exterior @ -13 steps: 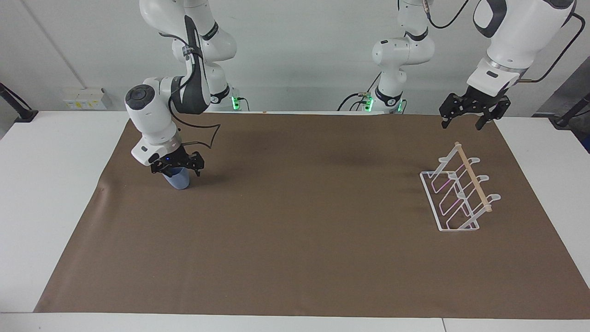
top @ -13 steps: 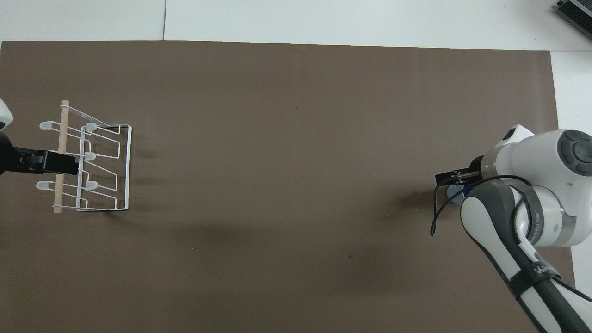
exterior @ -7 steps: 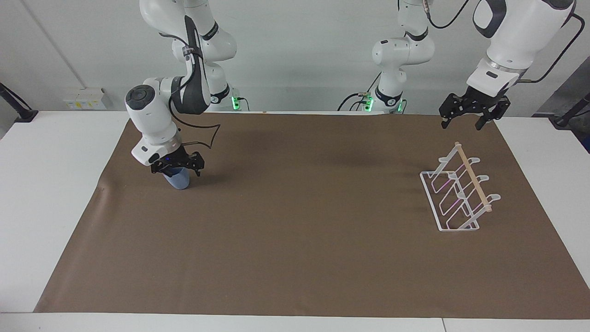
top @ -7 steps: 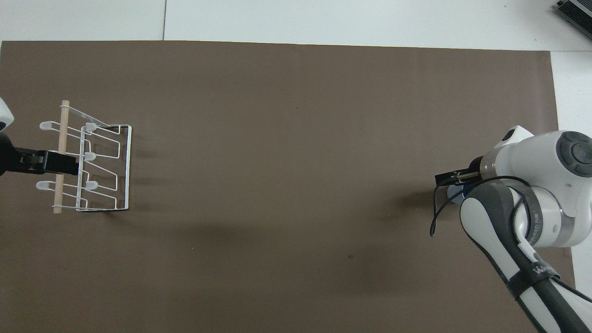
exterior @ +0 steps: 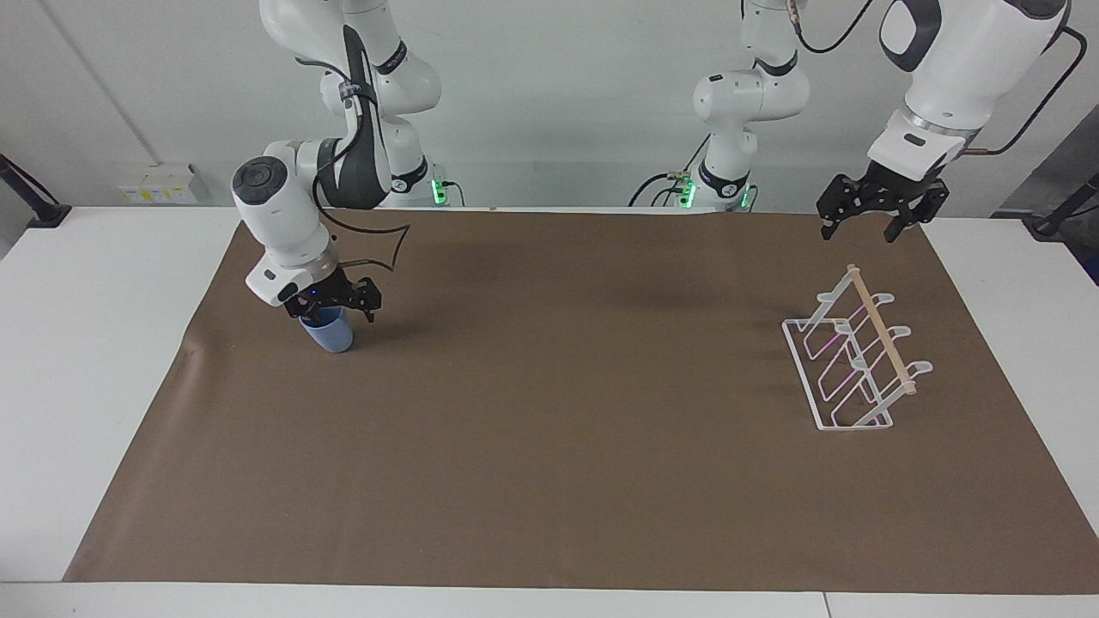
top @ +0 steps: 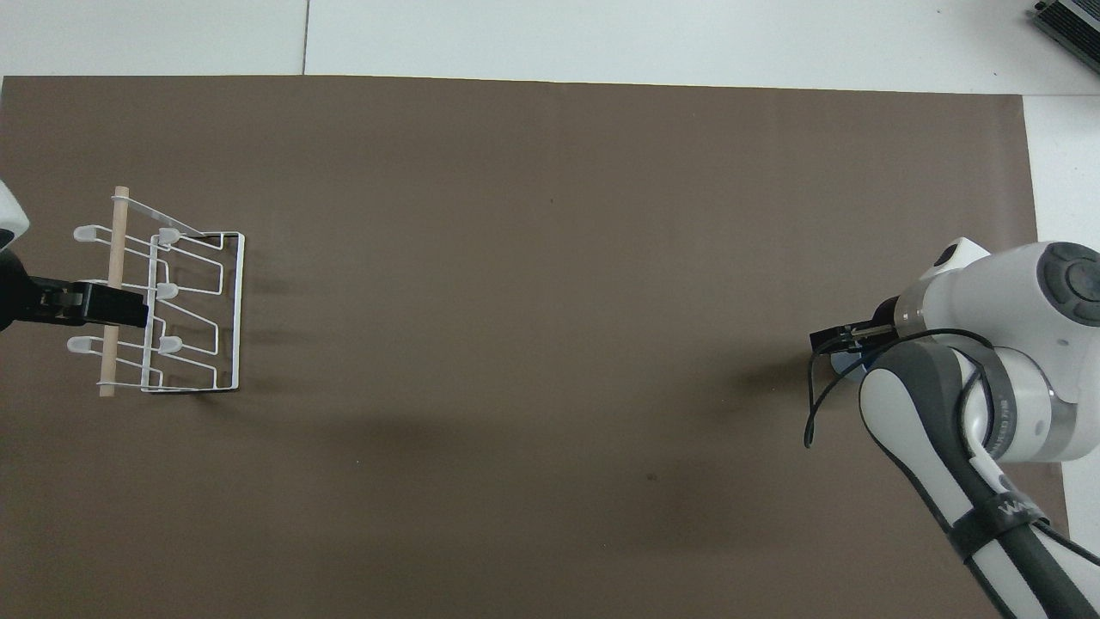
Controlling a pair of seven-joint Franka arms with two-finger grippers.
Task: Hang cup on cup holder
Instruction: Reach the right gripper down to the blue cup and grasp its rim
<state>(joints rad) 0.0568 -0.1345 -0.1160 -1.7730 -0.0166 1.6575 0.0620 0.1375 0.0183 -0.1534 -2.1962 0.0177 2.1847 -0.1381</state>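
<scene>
A: Where is the cup [exterior: 331, 332]?

B: Upright on the brown mat [exterior: 549, 446], toward the right arm's end of the worktop [exterior: 86, 343] and in the half nearer the robots. It stands a little way in from the mat's end edge there, with bare white worktop past that edge.

A: And the right gripper [exterior: 333, 300]?

B: Directly over the cup's rim, jaws spread wide, one finger on each side of the rim. I cannot tell whether they touch it. From overhead the arm covers nearly all of the cup; only a sliver of blue [top: 846, 366] shows.

A: The cup holder [exterior: 854, 360]?

B: At the left arm's end of the mat, well apart from the cup, its wooden dowel [exterior: 880, 329] along the top and the prongs slanting up toward it. It sits in from the mat's end edge.

A: The left gripper [exterior: 869, 216]?

B: Waiting in the air, jaws open and holding nothing, over the left arm's end of the mat, beside the holder's end.

A: Room between them?

B: The whole middle of the mat is open between cup and holder.
</scene>
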